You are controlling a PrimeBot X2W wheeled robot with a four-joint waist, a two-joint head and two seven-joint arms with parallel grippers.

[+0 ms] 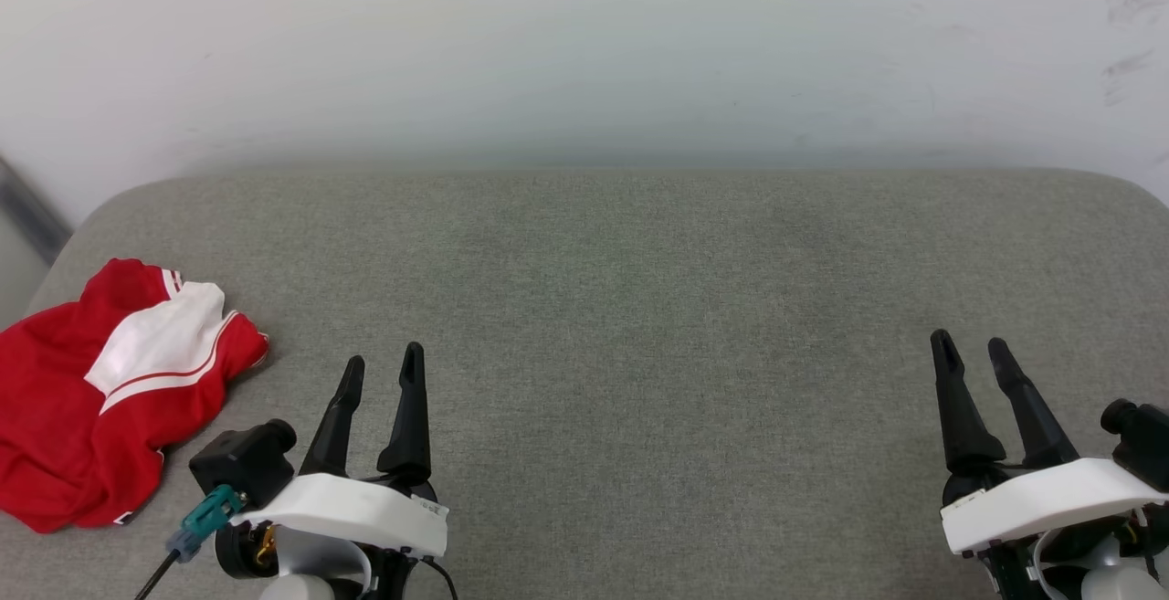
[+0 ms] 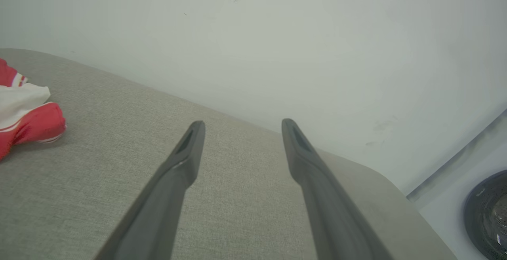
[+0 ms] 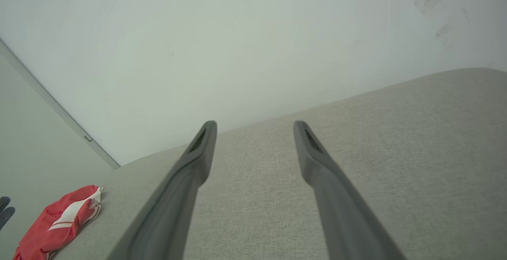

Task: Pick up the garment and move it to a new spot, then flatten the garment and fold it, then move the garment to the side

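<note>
Jaws of the left gripper (image 1: pixel 384 356) stand wide apart with nothing between them, the two dark fingers rising from the lower left of the head view and pointing up the frame. In the left wrist view the same pair (image 2: pixel 243 122) spreads from the bottom edge, bare grey cloth showing in the gap. The right gripper (image 1: pixel 969 342), at the lower right of the head view, has its jaws just as wide and just as empty; the right wrist view (image 3: pixel 254 123) shows the gap between them filled with plain fabric.

Both grippers hang over the counter (image 1: pixel 639 308), a broad surface covered in grey woven fabric with rounded far corners. A black camera block (image 1: pixel 242 458) and a teal connector (image 1: pixel 205 518) sit on the left wrist.

The garment (image 1: pixel 55 417) lies crumpled at the left edge of the head view, on the counter, near the left gripper but not touching it and far from the right one. It is red, with a white sleeve edged in red and white stripes turned up on top. A white wall (image 1: pixel 584 52) fills the upper part of the frame behind the counter.
</note>
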